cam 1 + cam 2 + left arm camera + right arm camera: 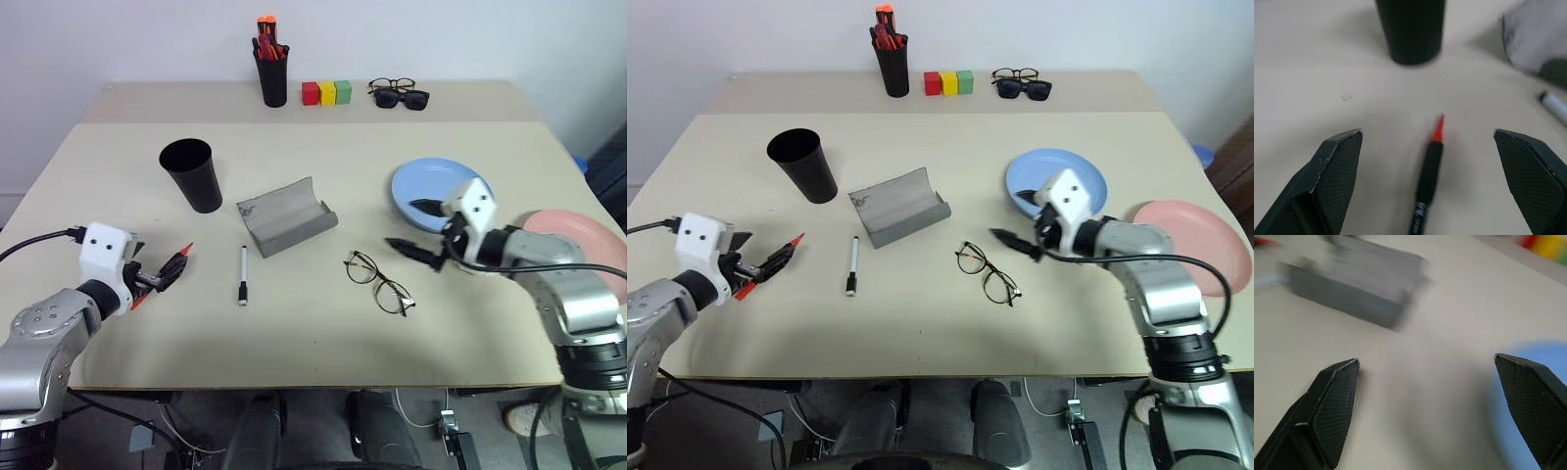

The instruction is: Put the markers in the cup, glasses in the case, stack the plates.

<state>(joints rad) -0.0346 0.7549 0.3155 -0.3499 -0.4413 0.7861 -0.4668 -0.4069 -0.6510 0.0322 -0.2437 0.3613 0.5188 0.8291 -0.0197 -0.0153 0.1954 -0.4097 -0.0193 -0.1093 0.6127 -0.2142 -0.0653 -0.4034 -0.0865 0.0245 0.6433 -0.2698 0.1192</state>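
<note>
on the beige table [313,323], both end effectors gape wide; the red marker [1428,171] lies between the left fingers [1334,171].

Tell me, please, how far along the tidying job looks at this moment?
Nothing is finished yet. The left gripper is open around the red marker, which lies on the table. The right gripper hangs open above the table, beside the blue plate. Left to do: both markers, the white marker included, into the cup; the glasses into the open case; the blue plate and pink plate stacked.
</note>
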